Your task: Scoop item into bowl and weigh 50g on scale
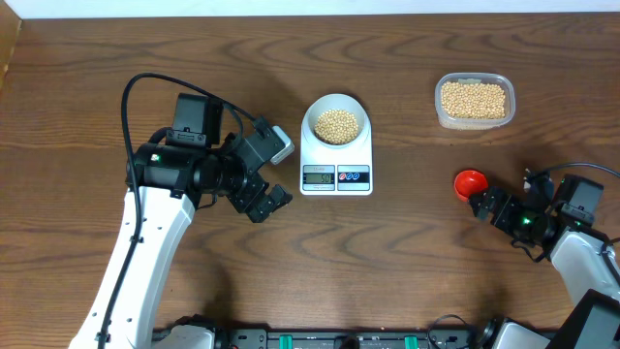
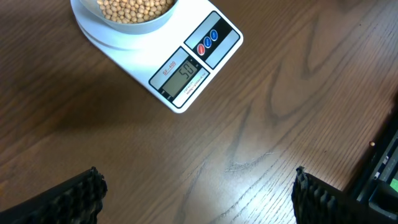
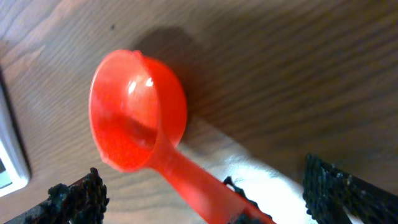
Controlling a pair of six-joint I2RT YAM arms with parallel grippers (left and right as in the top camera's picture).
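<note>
**A:** Start closest to the base. What are the grippers doing?

**B:** The right gripper [image 1: 487, 206] sits low over the wooden table [image 1: 407, 281] on the right side, with its fingers [image 3: 78, 199] spread wide. The handle [image 3: 186, 180] of a red scoop [image 3: 138, 118] runs between them, but neither finger touches it. The scoop lies on the wood with its cup facing up.

**A:** And the left one?

**B:** The left gripper [image 1: 269, 204] hovers just left of the scale. Its jaws are just as wide and grip nothing.

**A:** Where is the scale itself?

**B:** It is mid-table, between the two arms and a little farther back. It is a white digital kitchen scale [image 1: 336, 157], with its display [image 2: 185, 76] and three round buttons [image 2: 208, 40], one red and two blue, on its near edge. From the left wrist the digits look like fifty, though the last mark is hard to read.

**A:** The bowl?

**B:** The small white bowl [image 1: 312, 118] stands on the far part of the scale and covers most of the platform. Tan soybeans [image 1: 336, 126] are heaped inside it.

**A:** Anything beyond that?

**B:** At the far right, well apart from the scale, a clear plastic tub [image 1: 474, 124] holds a level bed of soybeans [image 1: 474, 100]
</note>
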